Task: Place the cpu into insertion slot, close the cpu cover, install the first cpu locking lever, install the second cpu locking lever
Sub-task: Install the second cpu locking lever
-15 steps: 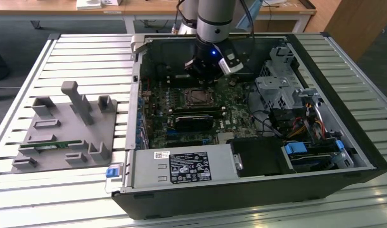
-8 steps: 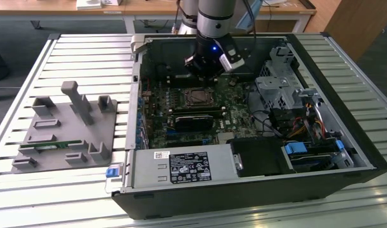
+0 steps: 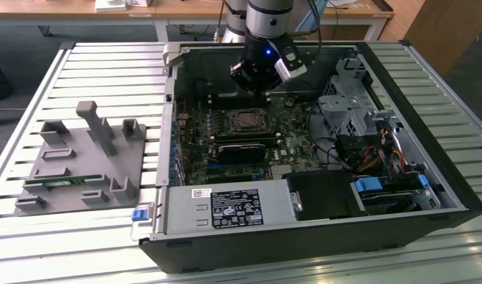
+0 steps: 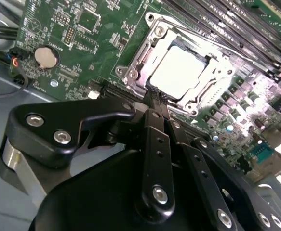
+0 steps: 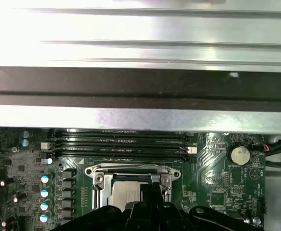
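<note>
Open computer case [image 3: 430,177] – cpu [image 4: 179,72] in insertion slot [image 4: 145,62], cover [image 4: 212,79] down, tool [image 4: 155,98] narrow

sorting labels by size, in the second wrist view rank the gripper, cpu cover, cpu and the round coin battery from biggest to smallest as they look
1. gripper, though it is nearest the camera, which enlarges it
2. cpu cover
3. cpu, seen within the cover's window
4. coin battery
</note>
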Controlling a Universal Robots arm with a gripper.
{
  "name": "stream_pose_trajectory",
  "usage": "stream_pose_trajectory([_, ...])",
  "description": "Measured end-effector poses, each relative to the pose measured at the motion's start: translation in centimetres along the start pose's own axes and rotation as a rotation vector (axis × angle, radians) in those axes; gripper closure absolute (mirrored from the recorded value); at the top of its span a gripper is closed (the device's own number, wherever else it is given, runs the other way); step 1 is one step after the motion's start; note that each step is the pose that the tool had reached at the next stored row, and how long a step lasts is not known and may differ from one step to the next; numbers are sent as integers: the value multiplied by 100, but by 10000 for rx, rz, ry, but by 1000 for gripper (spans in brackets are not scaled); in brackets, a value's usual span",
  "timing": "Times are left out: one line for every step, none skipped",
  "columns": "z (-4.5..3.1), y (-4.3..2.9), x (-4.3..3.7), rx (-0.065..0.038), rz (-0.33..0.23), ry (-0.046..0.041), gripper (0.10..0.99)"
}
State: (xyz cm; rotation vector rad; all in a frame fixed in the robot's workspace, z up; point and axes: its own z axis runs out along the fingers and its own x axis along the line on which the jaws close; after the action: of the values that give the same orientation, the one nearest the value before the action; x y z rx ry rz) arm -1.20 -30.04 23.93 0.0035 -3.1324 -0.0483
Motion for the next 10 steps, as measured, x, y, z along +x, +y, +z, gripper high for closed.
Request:
stream_pose_trajectory([-1,-3,-1,-2,-1,-1,980])
stream_pose_trajectory([-2,-9,-1,-2,-2,-1,980])
stream_pose_trajectory([-2,-16,0,-2,-1,-1,980])
stream_pose_trajectory([-2,-29,0,-1,0,-1,980])
stream_pose_trajectory([-3,-49,0,-1,-1,-1,980])
stream_pose_trajectory([-3,-73,0,-2,0,-1,980])
stream_pose_trajectory([-4,-96,0,-1,0,0,980])
stream_pose_trajectory([-5,-122,0,0,0,0,980])
stream_pose_trajectory([-6,-147,0,0,0,0,980])
stream_pose_trajectory([-6,-172,0,-2,0,-1,980])
